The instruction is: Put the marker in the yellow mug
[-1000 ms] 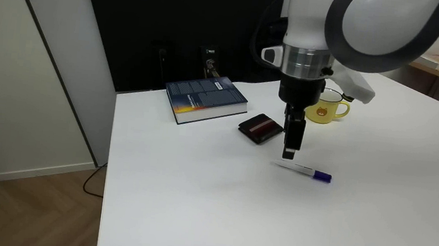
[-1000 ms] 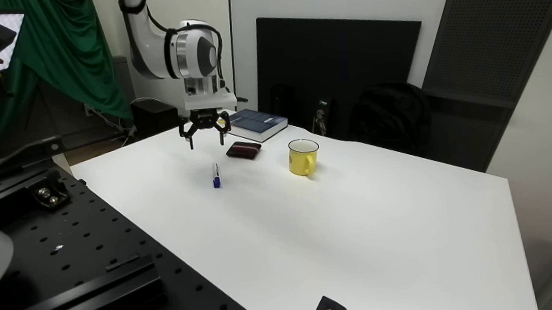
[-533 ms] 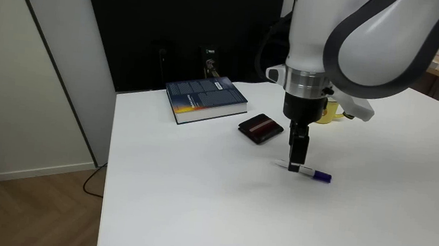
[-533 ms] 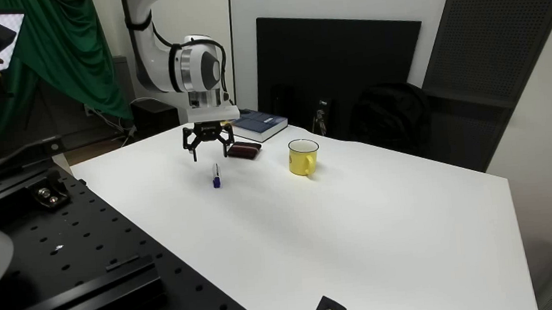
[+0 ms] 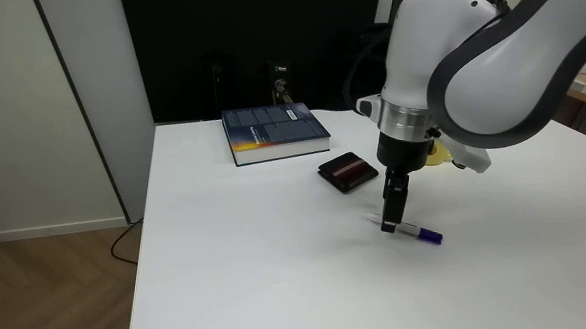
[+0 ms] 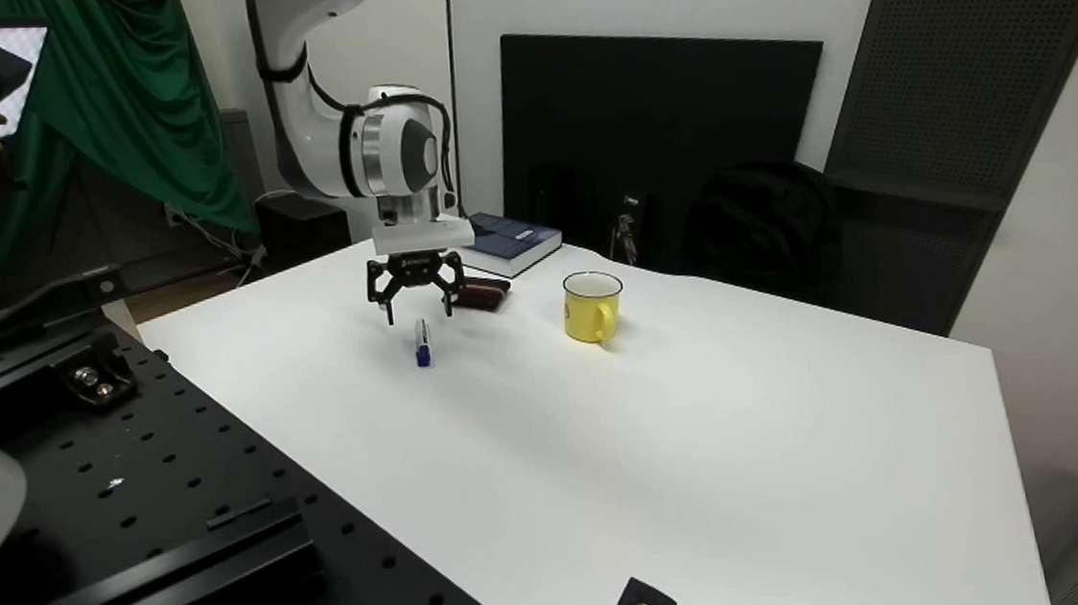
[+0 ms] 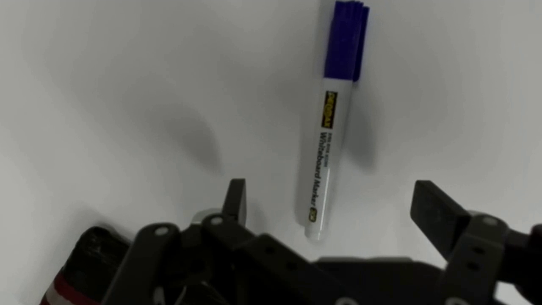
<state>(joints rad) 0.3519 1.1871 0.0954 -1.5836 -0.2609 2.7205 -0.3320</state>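
While the gripper (image 6: pixel 420 312) is hovering over the white table (image 6: pixel 725 461), its two fingers (image 7: pixel 440 216) are standing wide apart. The blue-capped marker (image 7: pixel 332 120) is lying on the table below, its plain end showing between the fingers in the wrist view. The yellow mug (image 6: pixel 588 316) is standing upright, well apart from the marker; a striped wallet (image 5: pixel 348 172) is lying near a book (image 5: pixel 276 130).

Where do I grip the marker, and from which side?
Probably grip the marker midway along its white barrel, coming straight down: it lies flat and slim, and the open claw shows either side of it in the wrist view, so closing should pinch across its width.
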